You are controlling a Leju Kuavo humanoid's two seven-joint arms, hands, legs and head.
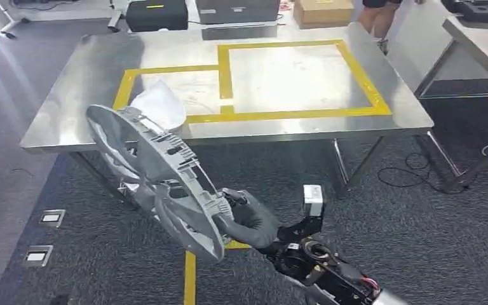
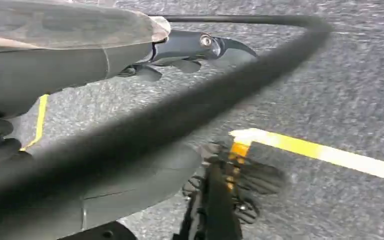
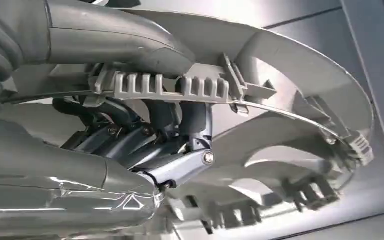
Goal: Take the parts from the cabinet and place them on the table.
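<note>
1. Part (image 1: 155, 178), a grey round spoked cover, was in the head view held up in the air over the dark carpet, in front of the near edge of the table (image 1: 89, 60). It stood tilted, its upper rim overlapping the table's front left edge in the picture. The right hand (image 1: 249, 216) gripped its lower rim, the right arm coming in from the lower right. The table top carried yellow tape (image 1: 292, 114) outlining two boxes and a white bag (image 1: 162, 101) near the front left; open steel lay inside the larger box. A person's legs (image 1: 378, 16) stood beyond the far right corner.
2. In the left wrist view, the left hand (image 2: 190, 50) hung over the carpet, its dark fingers apart around nothing. A blurred dark cable (image 2: 220, 90) crossed the picture.
3. In the right wrist view, the right hand's fingers (image 3: 180, 130) were curled through the part's openings and closed on its ribbed rim.
</note>
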